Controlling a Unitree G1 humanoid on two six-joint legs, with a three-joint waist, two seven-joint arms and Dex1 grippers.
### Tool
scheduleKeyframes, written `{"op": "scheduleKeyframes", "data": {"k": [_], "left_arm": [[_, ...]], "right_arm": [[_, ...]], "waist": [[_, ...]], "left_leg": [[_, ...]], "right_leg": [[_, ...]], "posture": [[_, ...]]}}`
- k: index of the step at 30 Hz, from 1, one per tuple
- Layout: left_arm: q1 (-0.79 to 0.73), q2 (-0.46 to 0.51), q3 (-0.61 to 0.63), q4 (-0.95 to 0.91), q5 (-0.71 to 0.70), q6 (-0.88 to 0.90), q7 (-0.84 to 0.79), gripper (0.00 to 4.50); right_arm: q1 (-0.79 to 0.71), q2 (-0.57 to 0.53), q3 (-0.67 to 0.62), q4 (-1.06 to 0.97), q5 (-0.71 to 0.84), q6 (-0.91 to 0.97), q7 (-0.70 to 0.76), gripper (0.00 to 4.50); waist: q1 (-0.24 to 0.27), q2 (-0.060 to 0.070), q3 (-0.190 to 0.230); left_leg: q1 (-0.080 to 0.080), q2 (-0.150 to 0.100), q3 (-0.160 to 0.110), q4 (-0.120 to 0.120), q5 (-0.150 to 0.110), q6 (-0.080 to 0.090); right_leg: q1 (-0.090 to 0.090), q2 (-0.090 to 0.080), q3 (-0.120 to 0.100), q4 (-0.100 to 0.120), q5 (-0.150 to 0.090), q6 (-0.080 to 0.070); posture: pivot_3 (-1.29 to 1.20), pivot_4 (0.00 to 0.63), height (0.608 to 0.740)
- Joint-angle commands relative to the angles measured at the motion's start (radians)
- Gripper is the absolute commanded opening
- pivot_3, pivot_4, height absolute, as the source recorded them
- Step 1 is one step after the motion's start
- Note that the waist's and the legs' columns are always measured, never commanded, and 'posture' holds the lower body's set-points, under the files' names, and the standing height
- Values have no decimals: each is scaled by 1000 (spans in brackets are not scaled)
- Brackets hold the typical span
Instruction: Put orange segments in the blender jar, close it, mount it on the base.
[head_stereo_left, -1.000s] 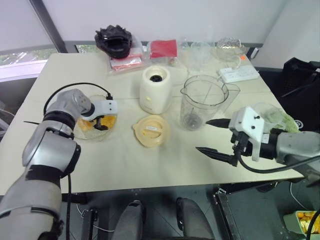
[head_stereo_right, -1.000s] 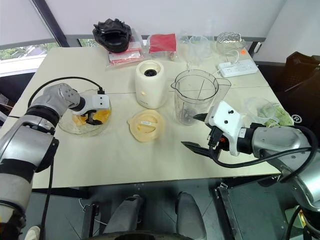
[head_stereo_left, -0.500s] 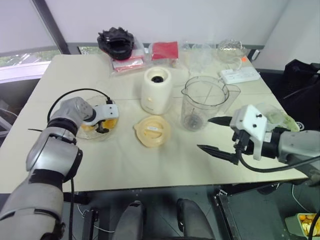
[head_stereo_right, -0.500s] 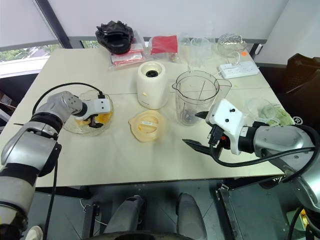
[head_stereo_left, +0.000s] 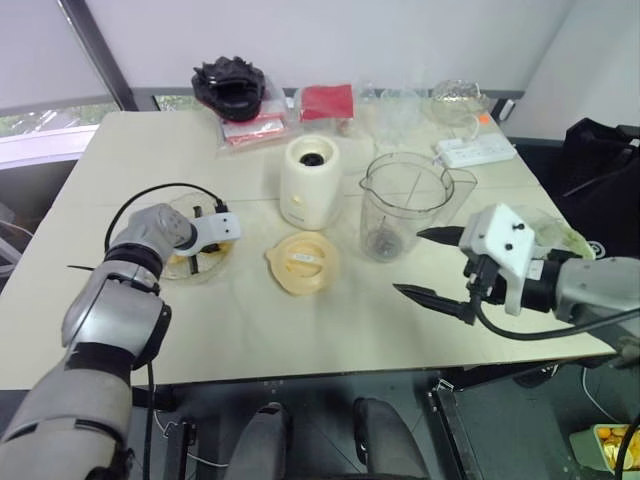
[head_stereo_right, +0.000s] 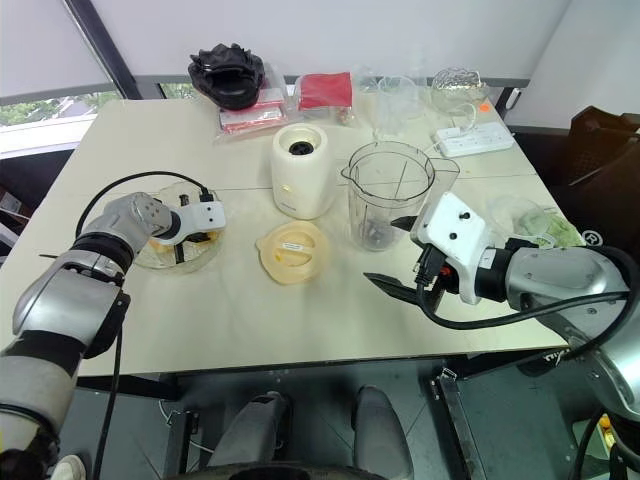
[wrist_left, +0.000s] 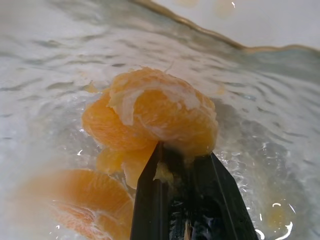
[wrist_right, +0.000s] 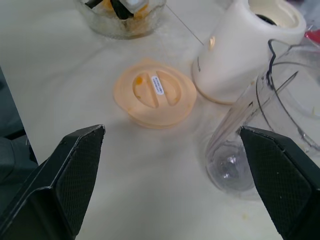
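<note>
The left pincer (wrist_left: 175, 165) has its two black fingers pressed together on one of the orange segments (wrist_left: 160, 117), biting it low at its edge, inside a clear glass bowl (head_stereo_left: 222, 268) at the left middle of the left eye frame. Other segments lie just beside and beneath the held one. Since the bite is thin and the flesh soft and wet, my judgement is that the lift should go straight up and slowly, without squeezing harder, so the wedge neither tears nor slips, and clear the bowl's rim before swinging across.

The right pincer (head_stereo_left: 432, 266) hangs with its fingers wide apart and nothing between them, at the lower right, above the tabletop (head_stereo_left: 330, 330).

The blender jar (head_stereo_left: 405, 215) stands upright and open, right of centre, just above the right pincer and well apart from the left one. The base (head_stereo_left: 308, 180) stands beside it toward the centre, and the flat cream lid (head_stereo_left: 301, 263) lies between bowl and jar.
</note>
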Motion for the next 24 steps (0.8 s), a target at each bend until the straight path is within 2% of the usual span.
{"op": "scheduleKeyframes", "data": {"k": [1, 7, 15, 20, 24], "left_arm": [[3, 6, 15, 7, -7, -4, -21, 43], [-33, 46, 80, -13, -67, -49, -88, 43], [-6, 187, 234, -101, -234, -112, -245, 43], [107, 254, 377, -221, -401, -27, -312, 43], [244, 256, 521, -418, -577, 160, -326, 43]], "right_arm": [[-26, -10, 7, 6, -16, -22, 0, 4500], [-49, -3, 39, 25, -35, -41, 8, 4500], [-77, 28, 95, 55, -58, -73, 13, 4500], [-95, 51, 138, 83, -88, -103, 21, 4500], [-104, 64, 158, 104, -108, -127, 31, 4500]], "waist": [[0, 0, 0], [-1, -1, 0], [-3, -1, 1], [-6, -1, 1], [-6, -1, 1]], "left_leg": [[0, 0, 0, 0, 0, 0], [-3, 0, 0, 0, 0, 0], [-9, 0, 0, 0, 0, 0], [-9, 0, 0, 0, 0, 0], [-9, 0, 0, 1, 0, 0]], "right_leg": [[0, 0, 0, 0, 0, 0], [-3, 0, 0, 0, 0, 0], [-9, 0, 0, 0, 0, 0], [-9, 0, 0, 0, 0, 0], [-9, 0, 0, 1, 0, 0]], "posture": [[0, 150, 740], [0, 150, 740], [0, 150, 740], [0, 150, 740], [0, 150, 740]]}}
